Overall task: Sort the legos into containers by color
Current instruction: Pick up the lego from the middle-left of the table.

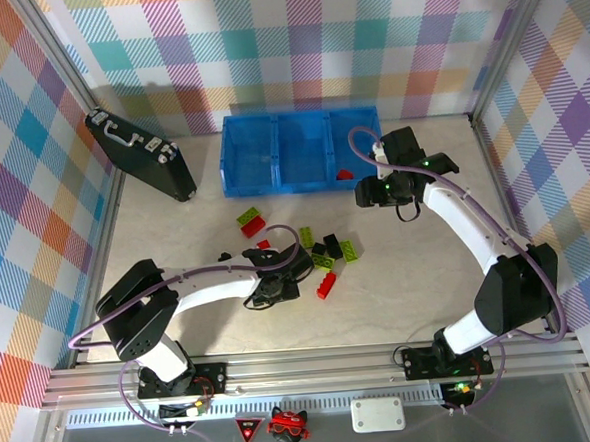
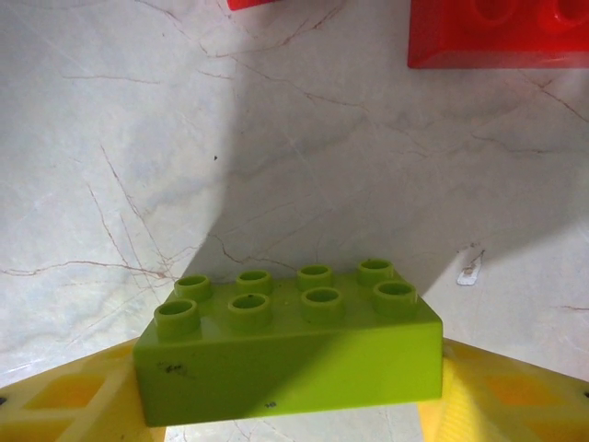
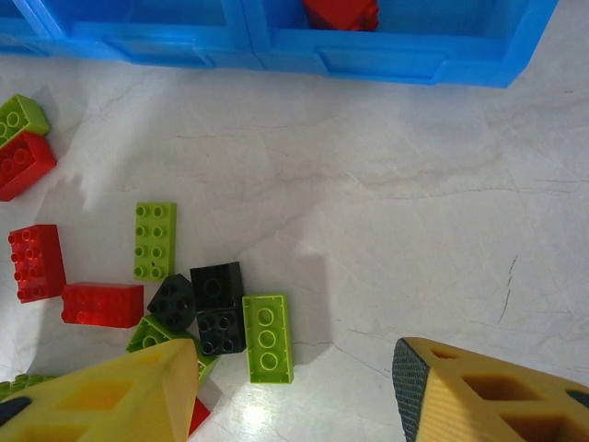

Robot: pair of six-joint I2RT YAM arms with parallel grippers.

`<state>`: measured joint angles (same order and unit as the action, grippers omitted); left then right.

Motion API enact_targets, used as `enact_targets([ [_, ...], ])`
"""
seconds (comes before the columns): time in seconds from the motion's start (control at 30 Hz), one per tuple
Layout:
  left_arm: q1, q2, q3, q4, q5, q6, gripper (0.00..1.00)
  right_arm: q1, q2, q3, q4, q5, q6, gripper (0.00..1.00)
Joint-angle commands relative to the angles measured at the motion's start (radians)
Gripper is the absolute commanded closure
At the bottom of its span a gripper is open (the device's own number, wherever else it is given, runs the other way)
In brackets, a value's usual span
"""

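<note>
My left gripper is low over the table, left of the lego pile. Its yellow fingers are closing on both ends of a lime green lego that rests on the table. A red lego lies just beyond it. My right gripper hovers open and empty in front of the blue containers. One red lego lies in the right compartment. Loose red, lime and black legos are scattered below the right gripper.
A black briefcase lies at the back left, beside the containers. Checked walls and metal posts close off the table on three sides. A lime and red lego pair sits apart from the pile. Bare table lies to the right.
</note>
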<state>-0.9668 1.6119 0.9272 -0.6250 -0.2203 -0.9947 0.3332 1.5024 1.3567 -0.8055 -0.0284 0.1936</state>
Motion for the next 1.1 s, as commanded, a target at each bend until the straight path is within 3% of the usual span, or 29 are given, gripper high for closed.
enact_targets([
  [0.0, 0.007, -0.012, 0.02, -0.048, -0.026, 0.011, 0.4, 0.003, -0.012, 0.022, -0.02, -0.019, -0.005, 0.4],
  [0.3, 0.019, -0.081, 0.125, -0.159, -0.088, 0.088, 0.41, 0.003, -0.02, 0.021, -0.03, -0.01, -0.004, 0.4],
  [0.57, 0.138, -0.089, 0.268, -0.165, -0.021, 0.234, 0.41, 0.002, -0.062, -0.009, -0.044, 0.01, 0.009, 0.4],
  [0.8, 0.281, 0.057, 0.494, -0.153, 0.055, 0.395, 0.41, 0.003, -0.114, -0.054, -0.06, 0.03, 0.032, 0.4],
  [1.07, 0.346, 0.321, 0.864, -0.168, 0.102, 0.486, 0.41, 0.003, -0.17, -0.098, -0.086, 0.05, 0.053, 0.4],
])
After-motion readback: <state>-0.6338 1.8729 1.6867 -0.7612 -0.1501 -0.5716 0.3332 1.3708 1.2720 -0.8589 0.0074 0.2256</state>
